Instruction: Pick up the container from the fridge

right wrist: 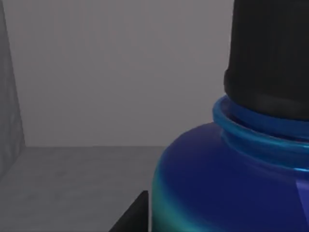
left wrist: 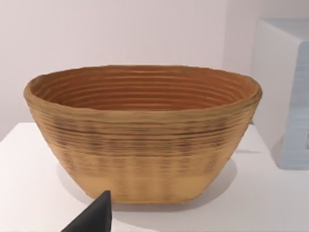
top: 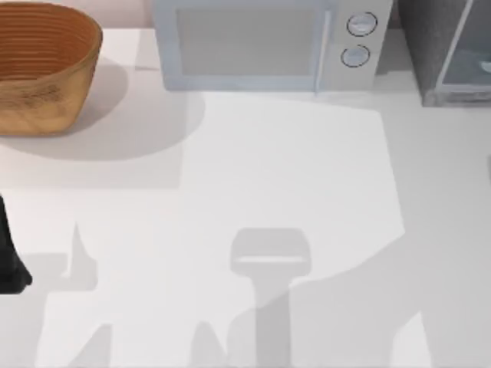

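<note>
Right gripper [right wrist: 133, 217] reaches inside the fridge [right wrist: 72, 183], the blue container [right wrist: 227, 183] right up against it on the shelf floor; grip state cannot tell; judged best to centre on the body under the black cap [right wrist: 268, 53], close firmly, withdraw straight.

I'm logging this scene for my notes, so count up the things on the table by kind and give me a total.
Baskets: 1, the brown woven basket.
Appliances: 2, the microwave and the fridge.
Containers: 1, the blue container with a black cap, seen close in the right wrist view against grey inner walls.
Total: 4.
</note>
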